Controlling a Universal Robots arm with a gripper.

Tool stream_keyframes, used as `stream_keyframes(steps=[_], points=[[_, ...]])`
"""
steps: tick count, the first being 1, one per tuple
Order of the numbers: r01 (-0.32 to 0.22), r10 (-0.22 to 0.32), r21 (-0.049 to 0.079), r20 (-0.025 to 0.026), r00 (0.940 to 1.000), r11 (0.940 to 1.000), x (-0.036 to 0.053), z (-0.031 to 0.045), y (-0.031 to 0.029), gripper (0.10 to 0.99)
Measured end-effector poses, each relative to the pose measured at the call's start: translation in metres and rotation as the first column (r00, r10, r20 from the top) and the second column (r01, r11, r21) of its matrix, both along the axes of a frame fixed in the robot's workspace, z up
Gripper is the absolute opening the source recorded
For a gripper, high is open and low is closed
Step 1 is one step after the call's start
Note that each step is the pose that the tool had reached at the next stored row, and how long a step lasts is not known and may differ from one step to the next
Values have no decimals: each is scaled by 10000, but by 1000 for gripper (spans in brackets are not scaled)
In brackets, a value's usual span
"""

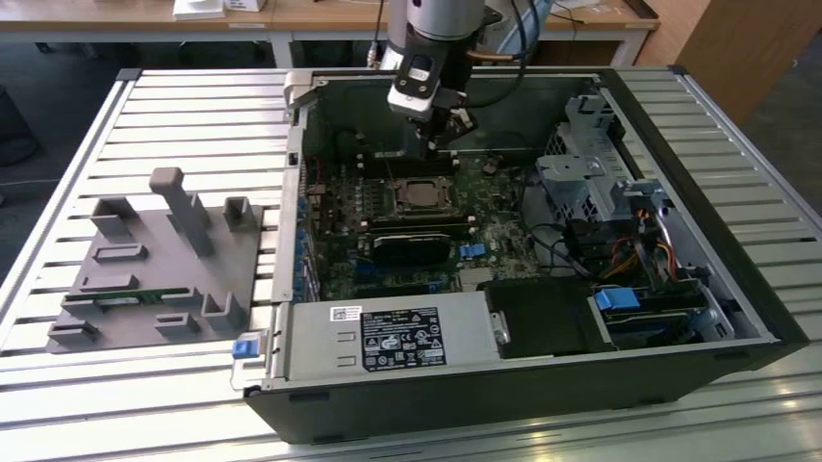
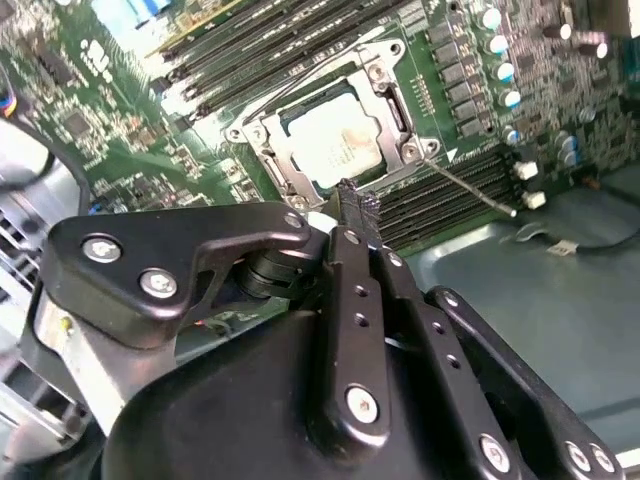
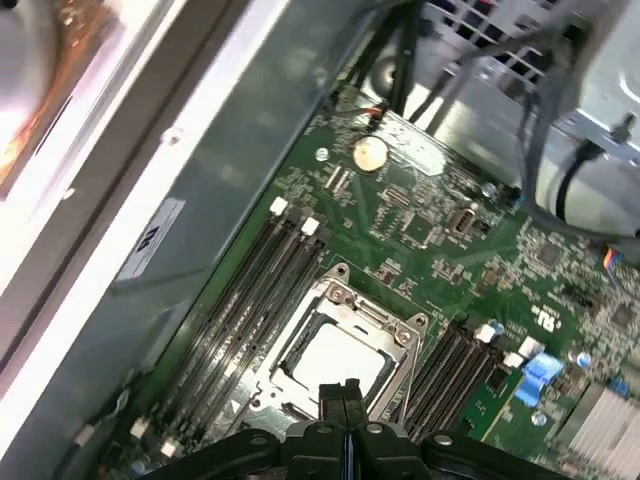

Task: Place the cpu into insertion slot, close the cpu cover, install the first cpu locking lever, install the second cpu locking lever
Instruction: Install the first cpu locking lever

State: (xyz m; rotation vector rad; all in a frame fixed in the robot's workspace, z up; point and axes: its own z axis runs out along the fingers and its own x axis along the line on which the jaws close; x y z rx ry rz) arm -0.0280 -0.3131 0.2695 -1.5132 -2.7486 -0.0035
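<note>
The cpu (image 2: 335, 140) lies flat in the slot (image 2: 262, 140) on the green board (image 3: 470, 250), silver top up. It sits low and square, so I think it is in right. The cover (image 2: 388, 95) lies down around it like a picture frame, and the chip shows through the hole in the middle. That frame is there to press the chip's edges down so it can't slide.

A thin lever (image 2: 472, 187) pokes out from one corner of the slot, over the long black memory slots (image 2: 440, 190). Its end looks free, not tucked under a hook, so I think the locking is not done yet. I can't make out a second lever.

The jaws are pressed tight together with nothing between them. The fingertips (image 2: 350, 210) hang right by the edge of the cover, close to the chip. Shut like this they make one thin poking stick, which I guess is good for pushing a small wire in a tight place. I cannot tell if they touch the metal.

The board sits inside an open case (image 1: 757, 289) that lies on its side on the desk (image 1: 192, 115), so the arm (image 1: 444, 19) can reach in from above. A grey holder (image 1: 154, 260) stands on the desk at the exterior view's left, well apart from the work.
</note>
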Motion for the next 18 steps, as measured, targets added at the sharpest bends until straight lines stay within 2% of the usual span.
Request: stream_keyframes(steps=[4, 9, 12, 16, 18], points=[[-726, 726, 0, 0, 9974, 9974, 0, -1, 0, 118], [-1634, 1634, 0, 0, 9866, 9866, 0, -3, 0, 118], [-2173, 2173, 0, 0, 9761, 9761, 0, -4, 0, 118], [-2865, 2865, -1, 2, 9581, 9581, 0, -4, 0, 118], [-3142, 3142, -7, 36, 9494, 9494, 0, -5, 0, 118]])
